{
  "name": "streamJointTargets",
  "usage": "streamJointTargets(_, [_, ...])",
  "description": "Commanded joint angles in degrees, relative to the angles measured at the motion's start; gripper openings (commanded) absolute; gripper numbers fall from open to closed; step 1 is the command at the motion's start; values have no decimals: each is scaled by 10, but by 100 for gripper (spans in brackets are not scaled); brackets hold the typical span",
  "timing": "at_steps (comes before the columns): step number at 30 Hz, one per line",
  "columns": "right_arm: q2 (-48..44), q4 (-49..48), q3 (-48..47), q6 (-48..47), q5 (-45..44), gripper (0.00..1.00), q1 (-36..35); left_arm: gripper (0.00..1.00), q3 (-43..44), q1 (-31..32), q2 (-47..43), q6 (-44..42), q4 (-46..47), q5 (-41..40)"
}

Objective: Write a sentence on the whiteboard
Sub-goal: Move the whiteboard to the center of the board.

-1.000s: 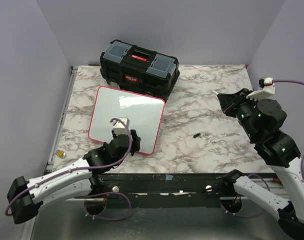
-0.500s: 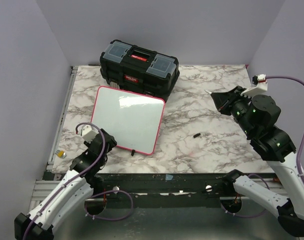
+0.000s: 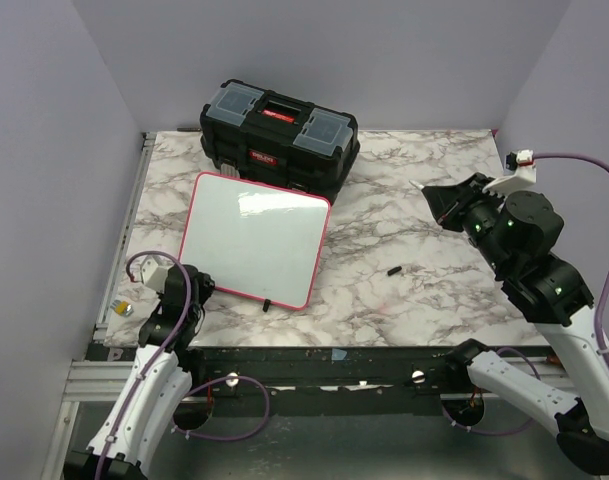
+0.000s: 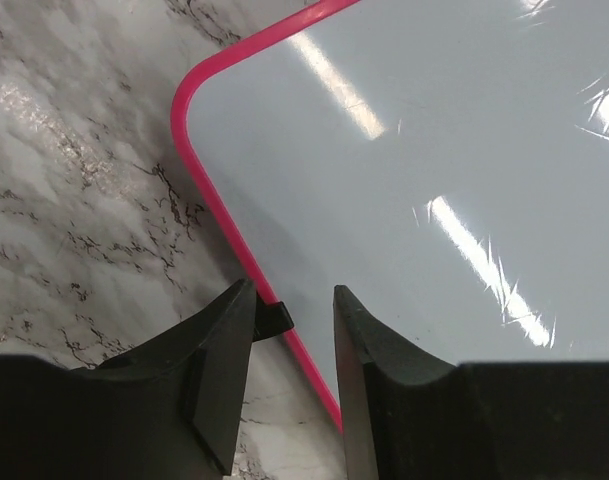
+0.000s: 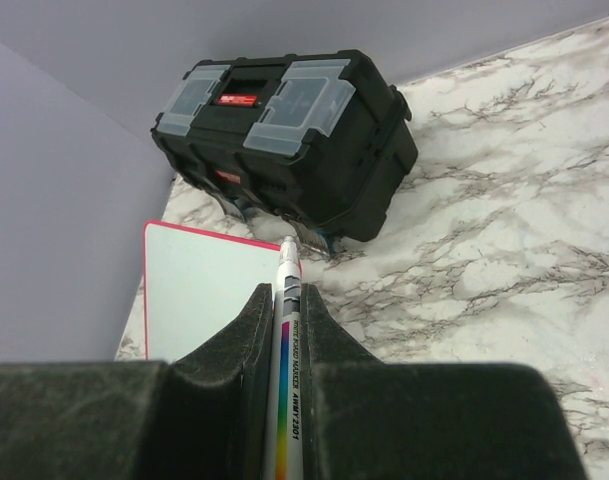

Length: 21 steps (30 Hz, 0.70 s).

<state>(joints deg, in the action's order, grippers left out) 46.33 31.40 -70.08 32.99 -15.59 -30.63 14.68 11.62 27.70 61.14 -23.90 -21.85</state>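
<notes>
The whiteboard (image 3: 254,240) has a smooth, glossy white face that throws back bright streaks of light, and a thin rim of smooth red plastic. The surface (image 3: 384,160) under it is marble-patterned, white with grey veins, smooth with a dull sheen. A bare metal rail (image 3: 125,230) runs along its left edge. At the far side, the toolbox (image 3: 279,135) is matt black plastic with smoky clear lid panels and a shiny red latch. The left fingers (image 4: 219,390) and right fingers (image 5: 234,370) are matt black plastic, faintly grainy. The marker (image 5: 284,400) has a smooth white plastic barrel with a printed rainbow stripe.
</notes>
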Motion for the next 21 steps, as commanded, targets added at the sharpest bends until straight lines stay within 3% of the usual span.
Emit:
streamJointTargets(1, [-6,-4,14,5,3,1,1,37,-18,-19,9,35,21,47])
streamJointTargets(9, [-9,-5,20,6,1,1,1,32,-34,-21,24,65,29,59])
streamJointTargets(21, [-19,-3,24,6,-6,1,1,30,-51,-21,-22,98,-15,49])
